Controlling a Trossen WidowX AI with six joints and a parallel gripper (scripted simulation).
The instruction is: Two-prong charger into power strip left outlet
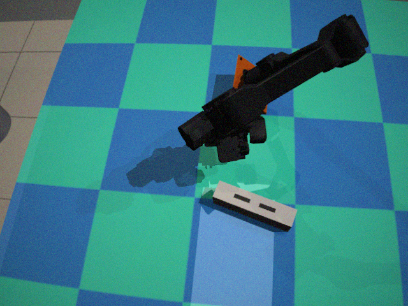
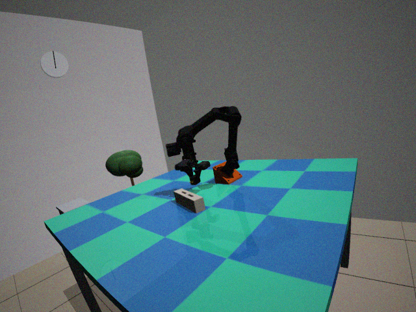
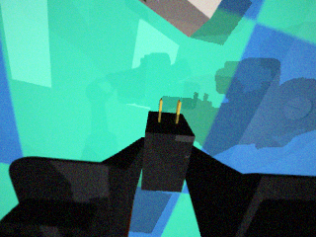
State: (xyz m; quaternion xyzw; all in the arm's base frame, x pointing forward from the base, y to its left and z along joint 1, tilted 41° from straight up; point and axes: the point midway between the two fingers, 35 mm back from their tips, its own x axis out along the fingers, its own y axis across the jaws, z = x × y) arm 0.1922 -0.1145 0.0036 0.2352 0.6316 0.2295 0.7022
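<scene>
Plainly, gripper (image 1: 233,148) (image 2: 194,180) (image 3: 163,143): was closed on the charger, one finger against each side of its body.
Charger (image 2: 194,182) (image 3: 167,163): sat between the fingers, black and boxy; in the top view the gripper and arm hid it. Whether it touched the table could not be told.
Prongs (image 3: 169,112): were brass-coloured, side by side, and pointed to 12 o'clock in the wrist view, out of any slot.
Strip (image 1: 254,205) (image 2: 189,200) (image 3: 179,12): lay at 5 o'clock from the gripper in the top view, apart from it, its long sides running from 10 to 4 o'clock; in the wrist view one end showed at 12 o'clock.
Slots (image 1: 241,197) (image 2: 190,195): were two dark marks on the strip's pale top, both unfilled.
Arm (image 1: 286,75) (image 2: 205,123): stretched from the gripper toward 2 o'clock in the top view.
Base (image 1: 242,71) (image 2: 220,175): stood orange at 12 to 1 o'clock from the gripper there.
Table (image 1: 151,213) (image 2: 279,245): was chequered blue and green.
Tree (image 2: 124,162): showed at 9 o'clock from the gripper in the exterior view.
</scene>
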